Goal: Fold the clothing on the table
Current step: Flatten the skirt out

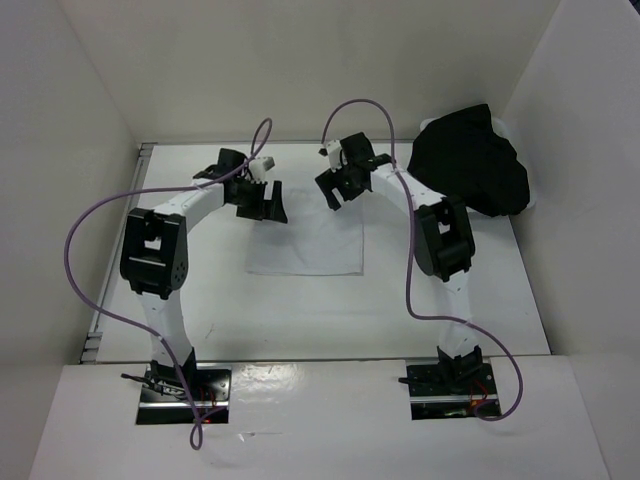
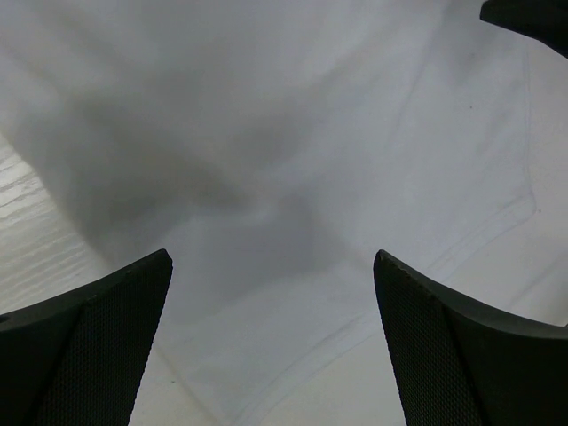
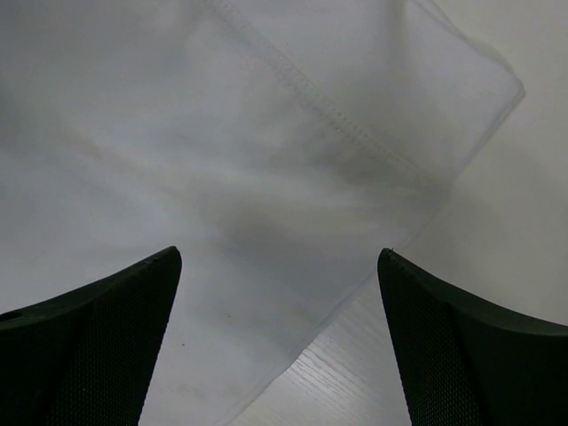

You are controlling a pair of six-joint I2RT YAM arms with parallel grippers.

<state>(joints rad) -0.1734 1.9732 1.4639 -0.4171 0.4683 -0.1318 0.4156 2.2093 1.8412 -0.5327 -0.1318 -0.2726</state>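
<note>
The white clothing (image 1: 305, 245) lies flat on the table (image 1: 450, 300) between the two arms, its far part under both grippers. Over the garment's far left part, my left gripper (image 1: 262, 212) hovers open. The left wrist view shows its fingers (image 2: 106, 337) wide apart above the white fabric (image 2: 293, 160), with nothing between them (image 2: 272, 257). My right gripper (image 1: 335, 195) is open over the far right part. In the right wrist view, the open gripper (image 3: 280, 253) frames a hemmed edge of the clothing (image 3: 222, 160) and bare table (image 3: 497, 248).
A larger black garment (image 1: 470, 160) is heaped at the far right corner of the table. White walls enclose the table on the left, back and right. A thin metal rail (image 1: 100, 320) runs along the left edge. Purple cables loop over both arms.
</note>
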